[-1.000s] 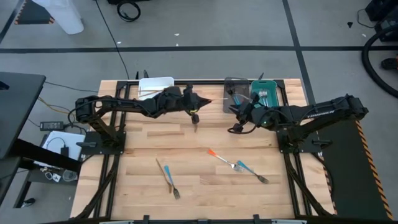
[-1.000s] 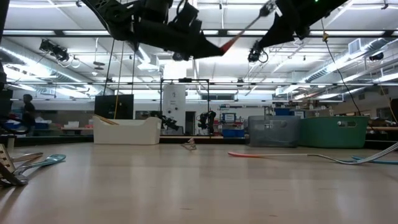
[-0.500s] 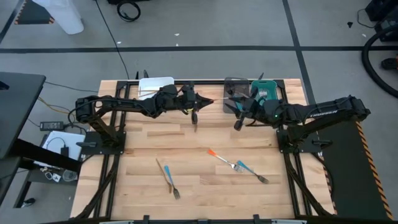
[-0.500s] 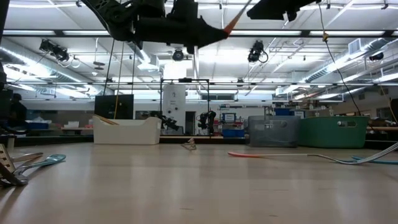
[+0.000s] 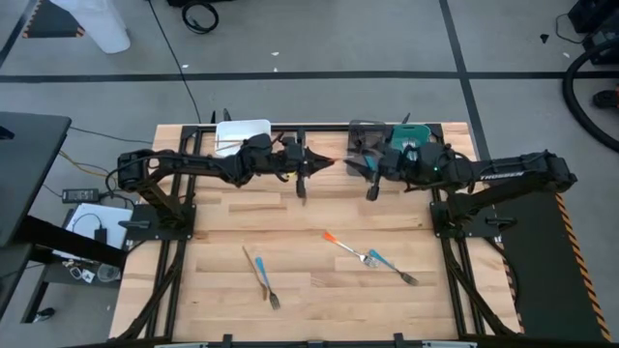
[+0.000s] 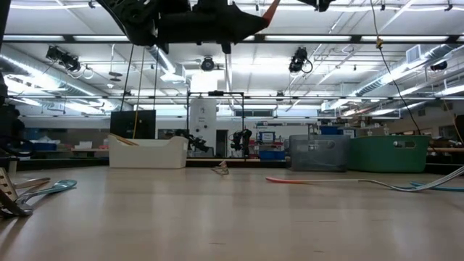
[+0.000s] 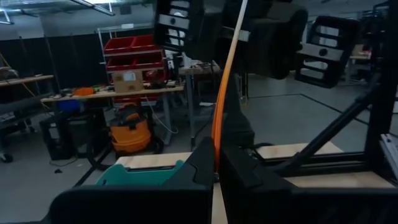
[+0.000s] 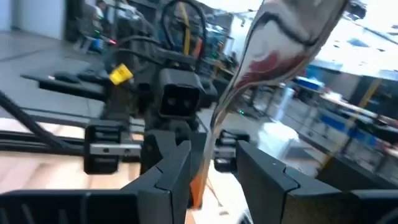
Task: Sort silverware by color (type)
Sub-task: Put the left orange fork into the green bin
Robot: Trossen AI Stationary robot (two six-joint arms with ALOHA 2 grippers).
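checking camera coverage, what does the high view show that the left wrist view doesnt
Only the high view: the white bin, the grey bin and four utensils lying on the table.

Only the left wrist view: the room behind.

Both: the teal bin, the right gripper, and the left gripper shut on the orange-handled utensil.

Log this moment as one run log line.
stage: mid-air handover | left hand: shut on orange-handled utensil | right hand: open around same utensil | table: loose forks lying
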